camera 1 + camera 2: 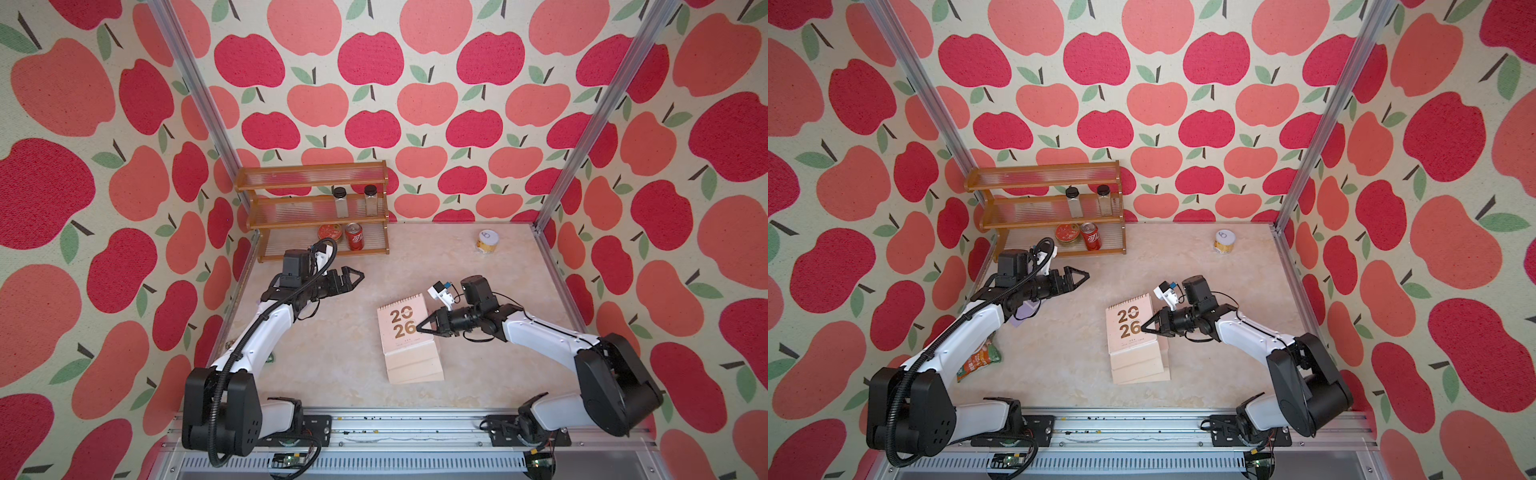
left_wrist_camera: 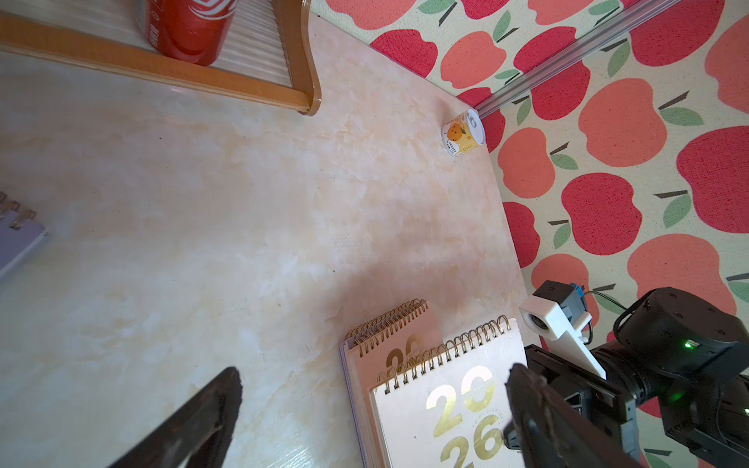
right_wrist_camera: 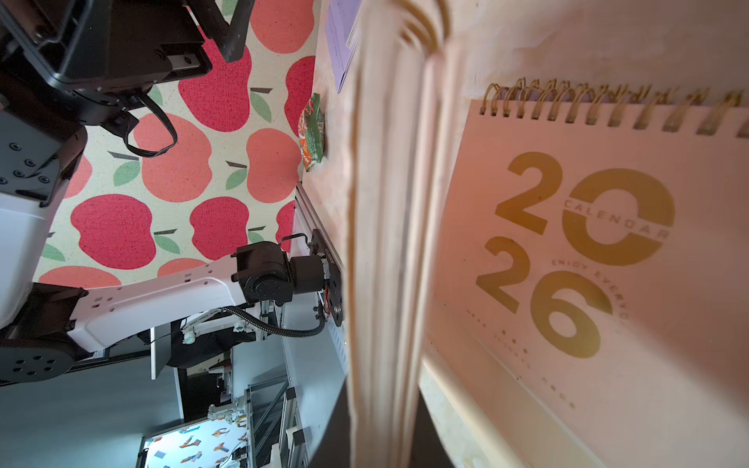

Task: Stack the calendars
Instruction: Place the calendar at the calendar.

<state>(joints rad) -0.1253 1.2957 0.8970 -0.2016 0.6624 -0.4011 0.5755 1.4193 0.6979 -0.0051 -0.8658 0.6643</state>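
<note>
Hanging over the middle of the table (image 1: 324, 365), the peach calendar (image 1: 400, 328) is pinched at its 3 o'clock edge by the right gripper (image 1: 419, 327), fingers clamped tight on it, gold 2026 facing up. Right under it, poking out toward 6 o'clock, sits the pile (image 1: 415, 368): another peach one on top, with a lavender edge showing beneath it in the left wrist view. One more lavender calendar (image 2: 18, 239) lies out around 9 o'clock, mostly tucked under the left arm. The left gripper (image 1: 360, 274) hovers near 10 o'clock, jaws spread wide, holding nothing. Snack packet (image 1: 978, 361) at 8 o'clock, shelf (image 1: 311, 174) at 11, yellow can (image 1: 487, 241) at 1.
</note>
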